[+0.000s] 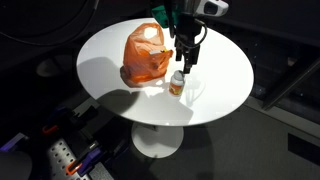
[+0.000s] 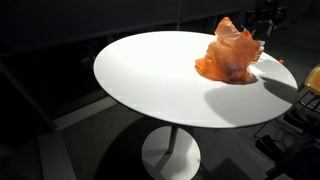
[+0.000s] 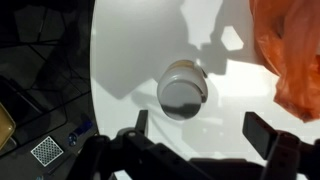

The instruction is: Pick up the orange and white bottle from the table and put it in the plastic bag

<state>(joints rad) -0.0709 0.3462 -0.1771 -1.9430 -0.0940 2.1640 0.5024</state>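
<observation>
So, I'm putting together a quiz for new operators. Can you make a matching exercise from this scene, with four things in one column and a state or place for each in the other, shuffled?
Things:
1. bottle
2. plastic bag
3. end effector
4. table

States or places:
A. crumpled, orange
B. open, hovering over the bottle
C. upright, beside the plastic bag
D. round, white

Pairs: 1-C, 2-A, 3-B, 4-D

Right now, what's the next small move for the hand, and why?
Probably lower straight down: the hand hovers open above the upright bottle, not yet around it. Wrist view shows the bottle roughly centred between the fingers, apart from the bag.
</observation>
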